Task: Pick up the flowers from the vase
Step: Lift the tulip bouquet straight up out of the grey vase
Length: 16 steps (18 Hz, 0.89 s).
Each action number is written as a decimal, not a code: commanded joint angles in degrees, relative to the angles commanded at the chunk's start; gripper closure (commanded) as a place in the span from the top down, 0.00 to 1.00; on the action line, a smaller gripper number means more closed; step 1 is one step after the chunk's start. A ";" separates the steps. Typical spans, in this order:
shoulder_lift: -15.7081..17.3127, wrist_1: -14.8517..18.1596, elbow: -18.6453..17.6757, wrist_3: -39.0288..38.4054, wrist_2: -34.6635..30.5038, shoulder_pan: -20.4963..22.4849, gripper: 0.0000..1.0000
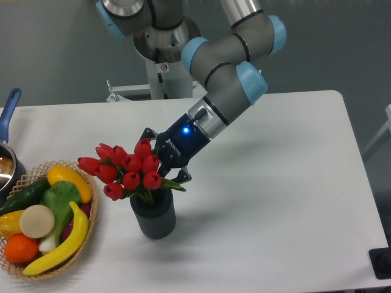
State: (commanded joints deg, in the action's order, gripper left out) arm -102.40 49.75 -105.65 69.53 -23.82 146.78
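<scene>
The flowers (125, 170), a bunch of red tulip buds with green leaves, stand in the vase (153, 217), a small dark grey ribbed cylinder on the white table. The bunch leans to the left, toward the basket. My gripper (164, 155) reaches down from the upper right and sits against the right side of the bunch, just above the vase mouth. Its jaws look spread, one finger (146, 133) above the buds and the other (182, 177) by the leaves at the lower right. The stems are mostly hidden by buds and leaves.
A wicker basket (24, 180) of fruit and vegetables sits just left of the vase, with a banana (61, 244) near it. A pot with a blue handle (8, 110) is at the far left edge. The arm's base (162, 43) stands behind the table.
</scene>
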 joint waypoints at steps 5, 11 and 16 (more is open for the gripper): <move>0.97 0.00 2.02 -4.22 0.09 0.00 0.44; 3.25 0.00 3.34 -9.66 0.09 0.00 0.44; 6.15 0.00 5.45 -16.69 1.05 -0.09 0.44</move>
State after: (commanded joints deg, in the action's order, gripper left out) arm -96.25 49.75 -100.20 52.83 -22.77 146.69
